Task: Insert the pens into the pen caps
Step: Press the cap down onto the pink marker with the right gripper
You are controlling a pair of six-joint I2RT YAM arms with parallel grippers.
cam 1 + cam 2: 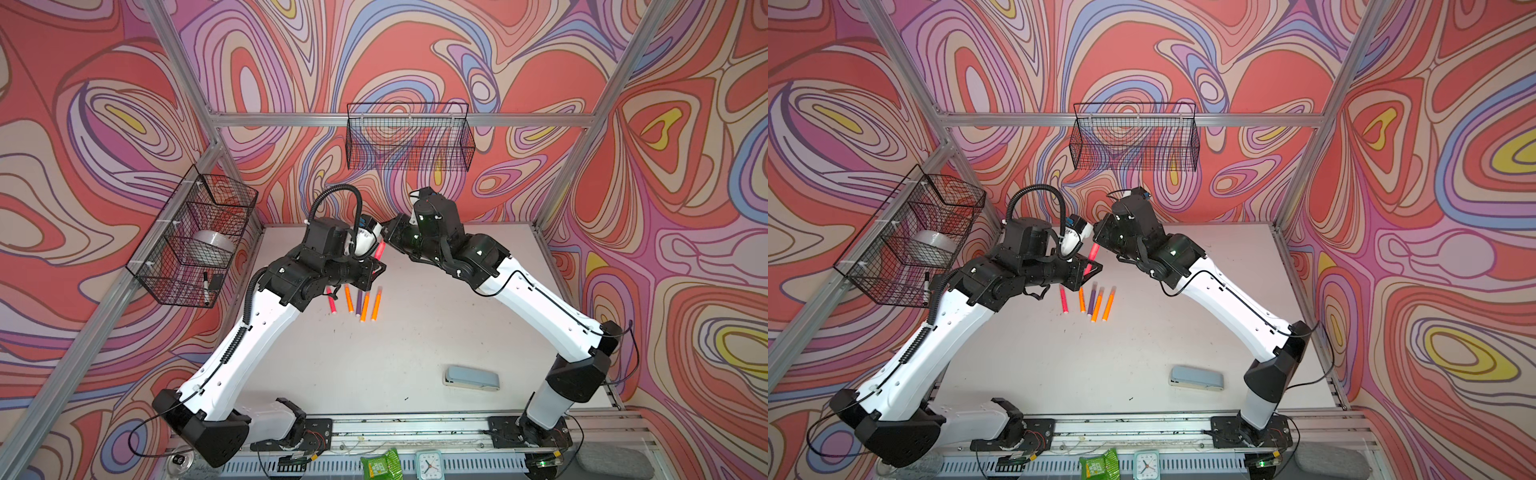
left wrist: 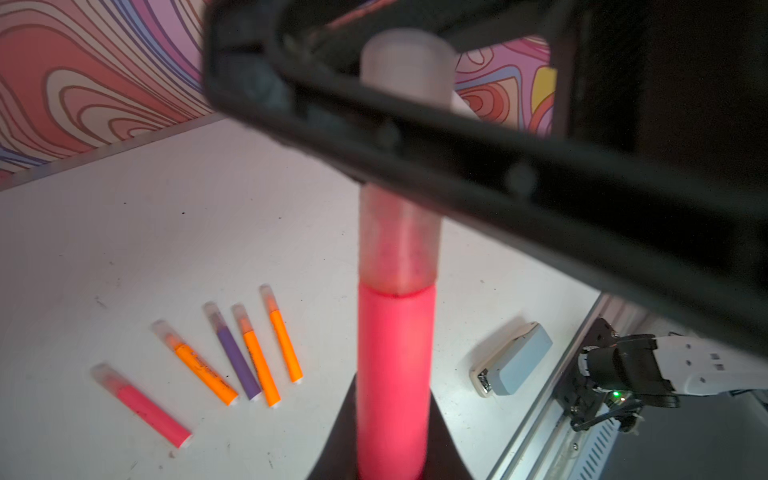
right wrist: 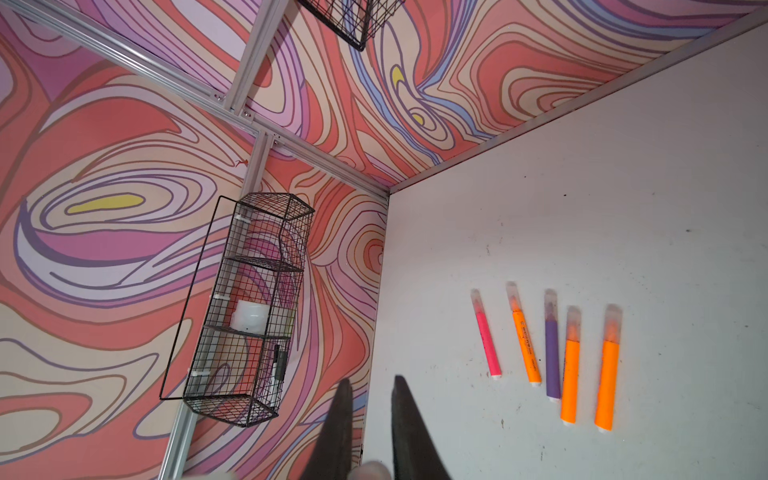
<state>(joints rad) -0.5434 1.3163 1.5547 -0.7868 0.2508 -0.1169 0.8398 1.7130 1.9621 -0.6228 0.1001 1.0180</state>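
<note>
Pens [image 1: 365, 309] lie five in a loose row on the desk [image 1: 415, 332] in both top views, partly under the left arm. A sixth, the pink pen [image 1: 380, 249], stands tilted above them where the left claw [image 1: 376, 268] and right claw [image 1: 386, 240] meet. The stapler [image 1: 471, 378] lies well apart.

Left wrist view: the pink pen [image 2: 392, 374] rises from between the left claw's fingers [image 2: 338, 453], which are clamped on its barrel. A frosted cap [image 2: 397, 241] covers its tip and looks seated down to the colour. A black finger of the right claw crosses it. All five on the desk show caps over their tips.

Right wrist view: the right claw's fingers [image 3: 405, 415] stand close together, with a pale rounded end between them near their base. It is probably the cap, so I judge this claw clamped on it. The five capped pens lie beside.

By my reading, five are finished and the sixth is just seated or nearly so. What is left is to let go and lay it down.
</note>
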